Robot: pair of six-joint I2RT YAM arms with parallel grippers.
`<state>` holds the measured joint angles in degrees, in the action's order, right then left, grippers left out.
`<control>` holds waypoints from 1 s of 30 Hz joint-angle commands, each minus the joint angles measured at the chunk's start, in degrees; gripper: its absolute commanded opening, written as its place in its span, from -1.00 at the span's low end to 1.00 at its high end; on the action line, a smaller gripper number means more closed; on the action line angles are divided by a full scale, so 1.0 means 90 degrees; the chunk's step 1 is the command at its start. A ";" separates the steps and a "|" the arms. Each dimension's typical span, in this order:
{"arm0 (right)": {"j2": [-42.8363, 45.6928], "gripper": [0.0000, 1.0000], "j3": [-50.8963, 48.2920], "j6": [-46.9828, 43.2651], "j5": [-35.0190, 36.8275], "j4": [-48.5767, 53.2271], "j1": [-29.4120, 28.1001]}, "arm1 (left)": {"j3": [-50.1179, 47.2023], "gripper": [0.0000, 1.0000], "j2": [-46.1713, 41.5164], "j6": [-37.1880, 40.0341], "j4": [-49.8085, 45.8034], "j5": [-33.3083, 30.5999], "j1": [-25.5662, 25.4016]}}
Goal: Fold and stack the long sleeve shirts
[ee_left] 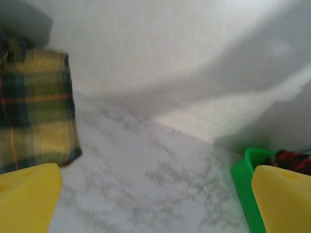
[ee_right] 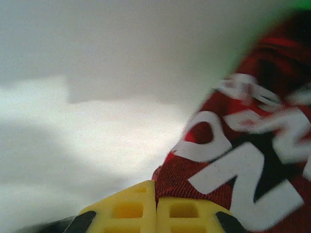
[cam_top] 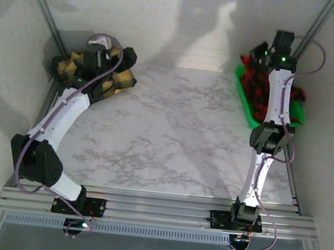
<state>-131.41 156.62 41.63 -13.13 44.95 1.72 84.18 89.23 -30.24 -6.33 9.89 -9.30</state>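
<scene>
The red-and-black shirt (cam_top: 253, 86) lies bunched in the green tray (cam_top: 244, 109) at the far right of the marble worktop (cam_top: 172, 131). In the right wrist view its black patch with large white lettering (ee_right: 243, 160) sits just above the right tool (ee_right: 156, 206). That tool's yellow fingers are pressed flat together, and the cloth's lower edge meets their tips. We cannot tell whether any fabric is caught between them.

The yellow-and-black shirt (cam_top: 123, 80) lies crumpled in the far left corner of the worktop, well apart from the tray. The left tool (ee_left: 155, 199) hovers beside it with its fingers spread wide and nothing between them. In the left wrist view this shirt (ee_left: 34, 116) sits just beyond the left finger (ee_left: 26, 194), and the tray's rim shows by the right finger.
</scene>
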 commanded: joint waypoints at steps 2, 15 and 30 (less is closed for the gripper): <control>0.1497 -1.00 0.0468 0.0659 -0.1552 -0.2319 -0.1233 | 0.1418 0.99 0.0766 0.0151 0.0534 0.0612 0.0202; 0.2623 -1.00 -0.0518 0.1343 -0.2251 -0.3730 -0.2844 | 0.4527 0.99 0.1126 -0.0358 -0.0484 -0.0629 0.1357; 0.2613 0.17 -0.8036 -0.0791 -0.1044 -0.1758 -0.1495 | -0.1507 0.99 -0.1121 -0.0906 -0.0986 -0.0508 0.0617</control>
<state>-111.85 84.09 39.66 -28.12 22.96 -12.51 75.96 81.03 -36.34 -11.33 3.18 0.14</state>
